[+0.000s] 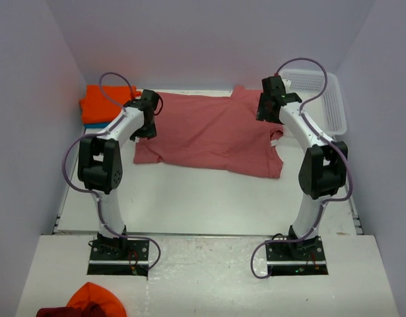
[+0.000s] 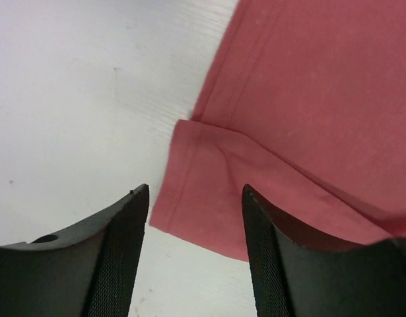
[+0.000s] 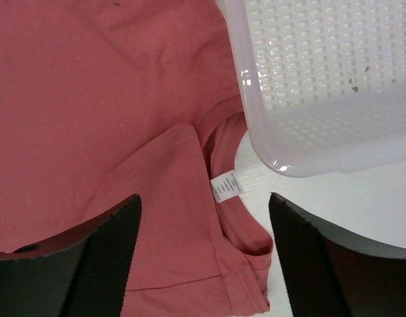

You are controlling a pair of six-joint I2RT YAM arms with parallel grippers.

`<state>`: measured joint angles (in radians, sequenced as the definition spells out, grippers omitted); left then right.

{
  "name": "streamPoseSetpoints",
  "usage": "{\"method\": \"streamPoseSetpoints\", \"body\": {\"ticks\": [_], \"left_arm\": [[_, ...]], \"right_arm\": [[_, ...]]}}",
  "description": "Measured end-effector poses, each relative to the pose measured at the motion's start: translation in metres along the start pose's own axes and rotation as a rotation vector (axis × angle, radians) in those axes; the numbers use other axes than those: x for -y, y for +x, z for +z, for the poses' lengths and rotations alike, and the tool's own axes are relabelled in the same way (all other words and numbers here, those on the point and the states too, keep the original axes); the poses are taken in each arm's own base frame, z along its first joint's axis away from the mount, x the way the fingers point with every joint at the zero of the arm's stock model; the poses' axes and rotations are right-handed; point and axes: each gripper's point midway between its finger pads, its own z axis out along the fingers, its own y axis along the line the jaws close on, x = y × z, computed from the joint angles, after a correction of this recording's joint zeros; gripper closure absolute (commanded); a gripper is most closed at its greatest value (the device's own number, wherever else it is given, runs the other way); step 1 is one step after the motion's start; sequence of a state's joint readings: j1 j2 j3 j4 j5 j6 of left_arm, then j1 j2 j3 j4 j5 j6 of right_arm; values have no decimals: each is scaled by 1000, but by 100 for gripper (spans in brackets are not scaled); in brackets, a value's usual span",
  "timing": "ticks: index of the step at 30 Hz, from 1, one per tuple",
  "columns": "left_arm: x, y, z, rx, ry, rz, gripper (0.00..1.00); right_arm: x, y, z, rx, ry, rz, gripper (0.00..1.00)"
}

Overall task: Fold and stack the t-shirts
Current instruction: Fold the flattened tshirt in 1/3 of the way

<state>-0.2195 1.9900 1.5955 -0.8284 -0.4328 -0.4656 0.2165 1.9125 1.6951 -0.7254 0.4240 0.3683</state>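
Note:
A dusty salmon-red t-shirt [image 1: 209, 135] lies spread across the back middle of the table. My left gripper [image 1: 148, 131] hovers open over its left edge. In the left wrist view the jaws [image 2: 193, 254] stand apart above a folded-over hem corner [image 2: 209, 198], holding nothing. My right gripper [image 1: 265, 116] is open over the shirt's right edge. The right wrist view shows a small white tag [image 3: 227, 185] between the spread fingers [image 3: 206, 257], and no cloth is held. An orange t-shirt [image 1: 103, 100] lies folded at the back left, with a teal-blue strip [image 1: 96, 124] showing under it.
A white lattice basket [image 1: 325, 99] stands at the back right, its corner [image 3: 308, 99] close to the shirt's tag. Orange and dark red cloth [image 1: 90, 302] lies on the near ledge left of the arm bases. Walls close in on the left, right and back.

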Motion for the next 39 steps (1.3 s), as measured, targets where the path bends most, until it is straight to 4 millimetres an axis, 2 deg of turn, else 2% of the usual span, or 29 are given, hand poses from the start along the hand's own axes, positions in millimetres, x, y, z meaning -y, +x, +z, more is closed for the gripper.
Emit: {"method": "streamPoseSetpoints", "body": {"ticks": [1,4,10,13,16,20,23,30,35,39], "left_arm": [[-4,-3,-3,18,-23,-10,38],[-17,-4,-18,69,-91,-18,31],[-31,27,-64,104,-14,-47,33],[-33,50,-61,63,13,-42,35],[-29,75,-47,-15,21,-9,36],[-18,86,-36,-73,48,9,36],[-13,90,-27,-102,44,24,37],[-14,87,-14,-109,-9,48,36],[-17,92,-3,-127,-50,74,36],[-19,97,4,-141,-74,94,36]], "right_arm": [[1,-1,-1,5,-3,1,13],[4,-1,-14,26,-29,4,11],[29,4,-86,106,-122,48,12],[40,22,-105,111,-150,61,16],[40,49,-94,40,-144,62,18],[35,103,-64,-123,-121,55,18],[35,133,-56,-202,-119,70,18],[31,161,-42,-268,-105,131,18],[30,172,-31,-295,-90,131,18],[29,171,-30,-286,-93,135,18]]}}
